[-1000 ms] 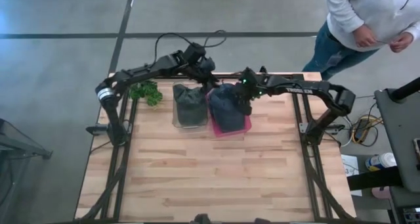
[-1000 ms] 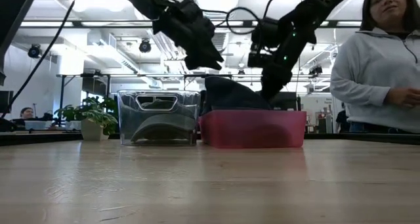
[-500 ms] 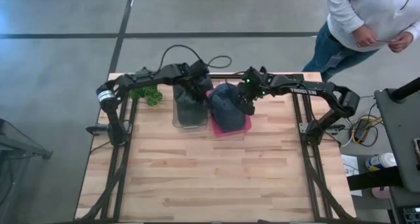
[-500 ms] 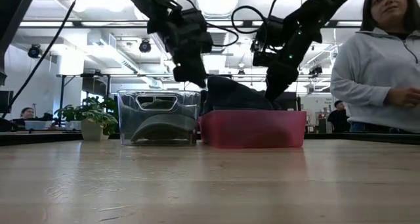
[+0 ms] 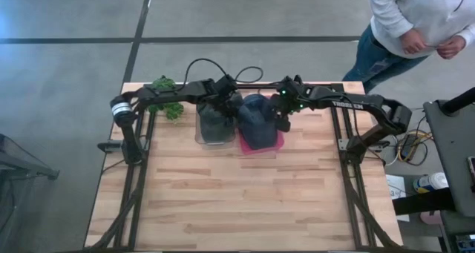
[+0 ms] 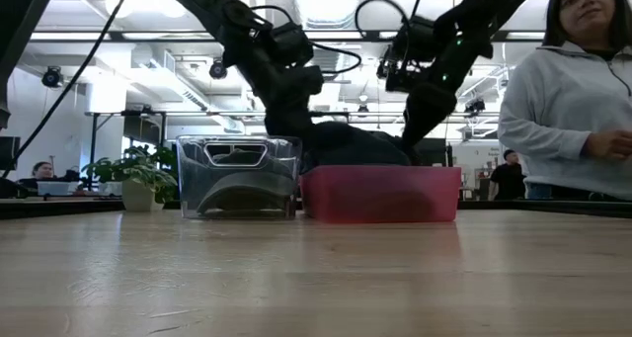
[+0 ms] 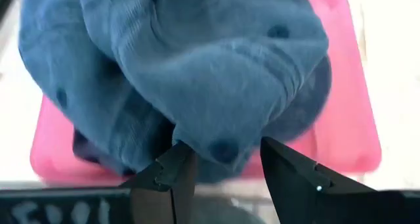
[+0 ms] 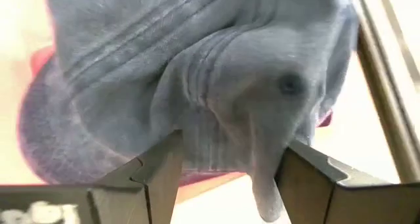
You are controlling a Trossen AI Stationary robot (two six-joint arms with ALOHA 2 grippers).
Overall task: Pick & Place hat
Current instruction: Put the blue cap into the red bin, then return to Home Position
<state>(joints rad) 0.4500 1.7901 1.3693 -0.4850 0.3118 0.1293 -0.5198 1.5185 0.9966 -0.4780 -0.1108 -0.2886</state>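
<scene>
Mid-task, by the look of it: blue cap piled in the pink bin at the far middle of the table, not yet lifted clear. Left hand reaching across the clear bin, fingers spread round a fold of cap. Right hand open likewise, straddling bunched fabric.

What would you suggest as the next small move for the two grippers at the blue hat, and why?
Probably close both on the cloth. The left gripper and the right gripper each have open fingers straddling a fold of the blue hat, which sits in the pink bin. Neither has pinched it yet, so lifting now would likely leave it behind.
</scene>
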